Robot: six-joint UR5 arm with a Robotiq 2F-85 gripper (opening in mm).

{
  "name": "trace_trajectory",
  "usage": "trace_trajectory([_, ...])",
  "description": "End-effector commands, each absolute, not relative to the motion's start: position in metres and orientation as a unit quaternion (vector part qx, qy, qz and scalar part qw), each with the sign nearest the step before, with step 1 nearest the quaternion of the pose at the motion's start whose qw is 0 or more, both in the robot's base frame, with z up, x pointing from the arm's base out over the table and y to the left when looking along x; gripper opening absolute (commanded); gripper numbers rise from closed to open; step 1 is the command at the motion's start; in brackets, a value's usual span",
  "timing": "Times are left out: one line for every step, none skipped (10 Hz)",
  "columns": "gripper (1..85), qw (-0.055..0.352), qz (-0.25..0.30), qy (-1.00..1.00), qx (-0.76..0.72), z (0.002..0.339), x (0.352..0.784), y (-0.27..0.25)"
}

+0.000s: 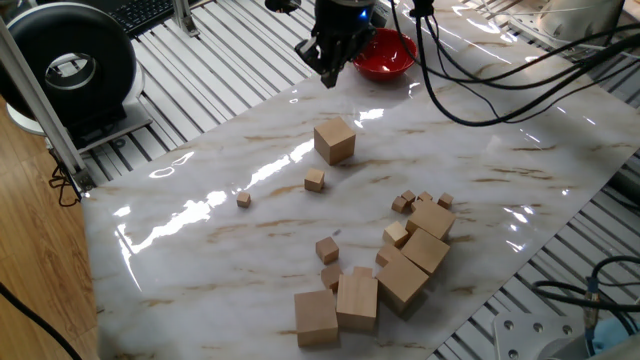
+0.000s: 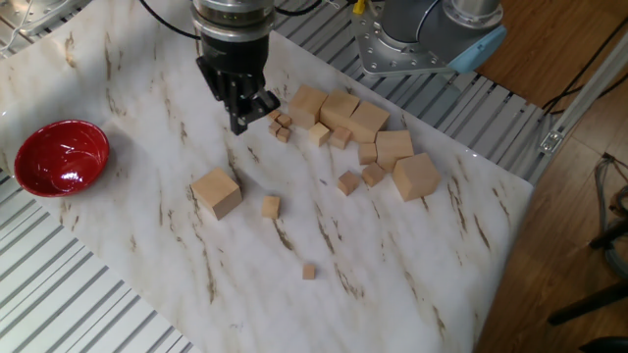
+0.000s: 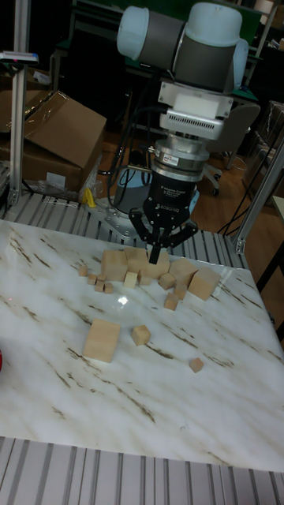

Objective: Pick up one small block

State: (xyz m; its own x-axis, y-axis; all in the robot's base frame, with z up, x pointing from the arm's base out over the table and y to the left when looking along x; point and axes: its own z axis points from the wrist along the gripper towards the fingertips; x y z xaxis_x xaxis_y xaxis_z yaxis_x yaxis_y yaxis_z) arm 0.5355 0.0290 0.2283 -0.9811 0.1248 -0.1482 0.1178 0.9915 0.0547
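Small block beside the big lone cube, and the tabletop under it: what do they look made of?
The small block looks like plain unfinished pale wood: matte tan faces, no shine, same tone as the big cube. The tabletop looks like glossy marble or a marble-print sheet: white with brown veins and bright glare patches. Which of the two cannot be told.

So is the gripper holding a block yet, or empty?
Empty: the gripper hangs above the table, nothing between its fingers; whether they are fully shut, cannot tell.

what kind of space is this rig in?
Likely a robotics lab: a UR arm over a marble-look tabletop on aluminium rails, wooden test cubes, loose cables and cardboard boxes behind.
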Motion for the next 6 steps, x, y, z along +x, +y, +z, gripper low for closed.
trace_trajectory([1.0,0.058,0.024,0.997,0.053,0.2261,0.5236,0.0271])
trace_trajectory([1.0,0.058,0.024,0.997,0.052,0.2258,0.5241,0.0267])
trace_trajectory([1.0,0.058,0.024,0.997,0.052,0.2248,0.5248,0.0264])
trace_trajectory([1.0,0.059,0.023,0.997,0.05,0.2237,0.5263,0.0252])
trace_trajectory([1.0,0.06,0.022,0.997,0.047,0.223,0.5278,0.0232])
trace_trajectory([1.0,0.06,0.02,0.997,0.041,0.2229,0.5278,0.022])
